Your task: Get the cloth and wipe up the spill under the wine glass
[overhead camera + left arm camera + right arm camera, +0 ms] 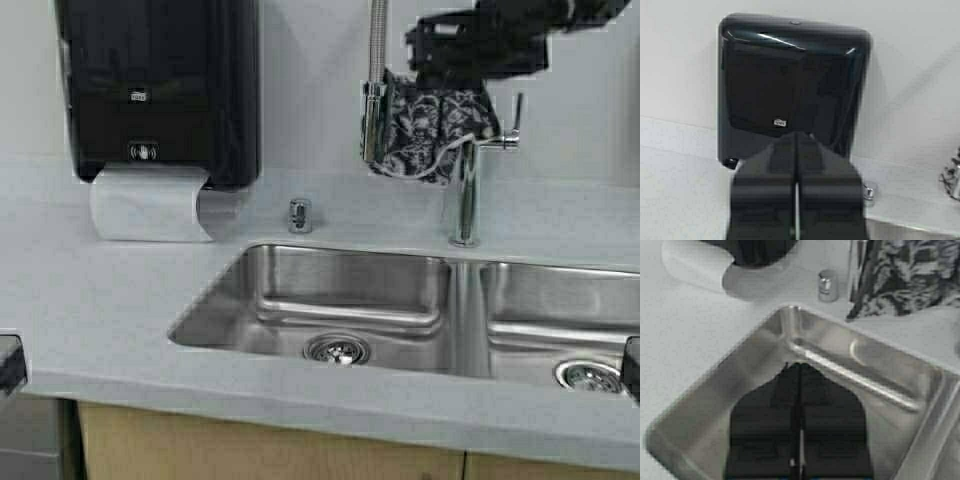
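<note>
Setting: a pale grey table (110,330) with a steel double sink (340,300) set into it, below a light wall; a black paper towel dispenser (160,80) hangs in the upper left of the high view, a white sheet (150,205) curling out beneath it.
Cloth: the dark floral cloth (430,135) is draped over the tap (465,190), upper right of centre in the high view; its lower corner also shows in the upper right of the right wrist view (905,275).
Wine glass: not in any view, nor is the spill.
Left gripper: (796,200) fingers pressed together, holding nothing, facing the dispenser.
Right gripper: (800,440) fingers slightly apart, empty, above the left basin of the sink.
Dark arm part: a black mechanism (490,40) sits just above the cloth at the top right of the high view; I cannot tell what it is doing there.
Small item: a short metal cap (299,215) stands on the table behind the sink.
Step in hand: fetching the cloth, by my judgement.
Doing it well: spread the right gripper before reaching, take a thick fold near the top, and lift upward so the cloth slides free without snagging on the tap handle.
</note>
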